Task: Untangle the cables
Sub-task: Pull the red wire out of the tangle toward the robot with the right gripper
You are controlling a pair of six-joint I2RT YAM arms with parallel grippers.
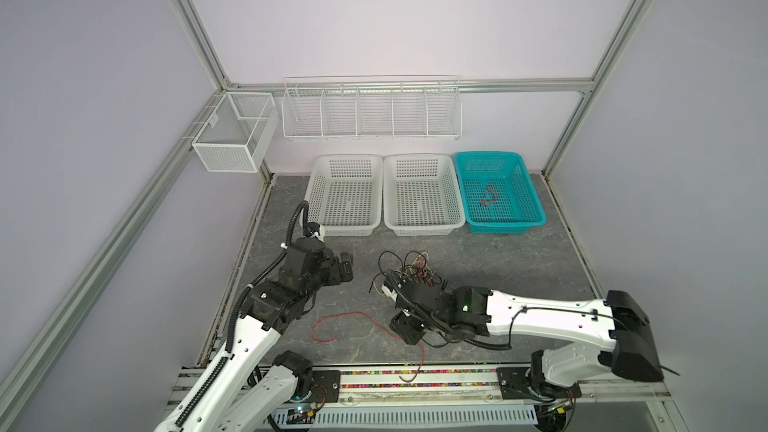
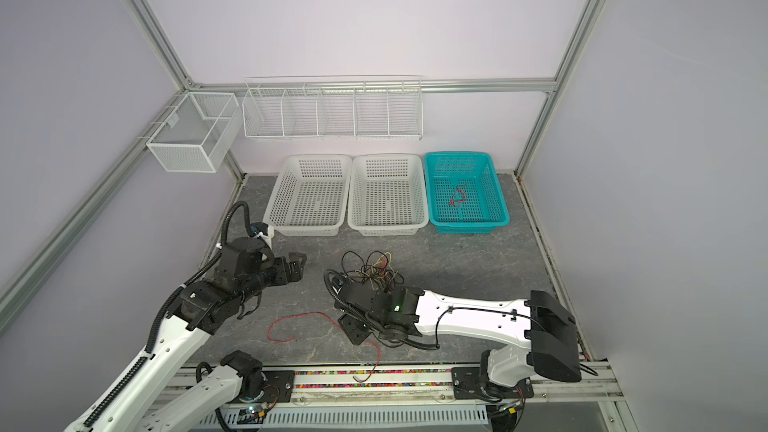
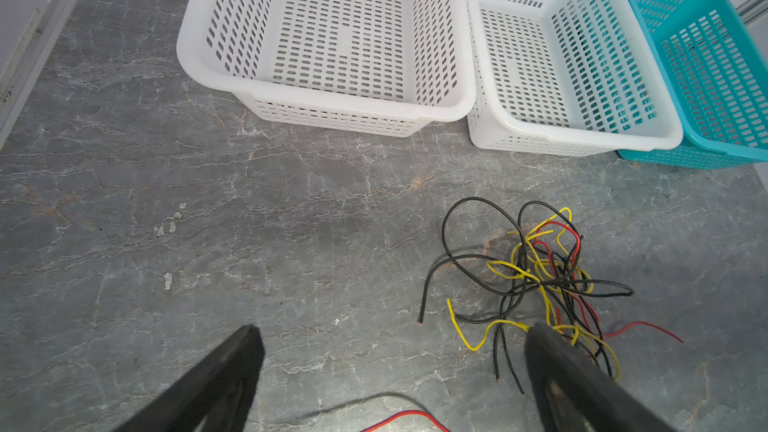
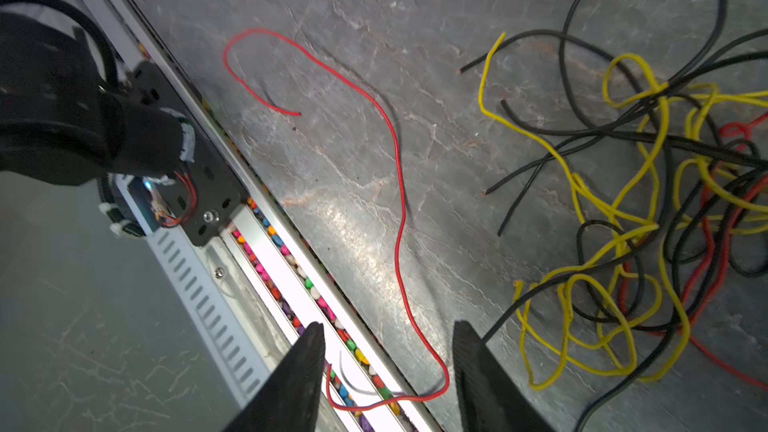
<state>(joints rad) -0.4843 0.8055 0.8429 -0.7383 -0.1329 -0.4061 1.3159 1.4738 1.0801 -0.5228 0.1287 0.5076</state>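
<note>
Tangled cables (image 1: 409,268) lie on the table (image 1: 519,276), their 6 o'clock edge hidden by the right arm (image 1: 540,317). The left gripper (image 3: 392,328) hangs at their 9 o'clock, jaws wide, empty. The right gripper (image 4: 388,324), jaws parted, grips nothing over a loose red cable (image 4: 400,184) at 7 o'clock. Three baskets (image 1: 390,201) stand at 12 o'clock.

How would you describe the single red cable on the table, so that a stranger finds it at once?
Look at the grey table, near its front rail. There one long red cable lies alone in loose curves, outside the red-yellow-black tangle and outside the teal basket, which holds a small curled red cable.
</note>
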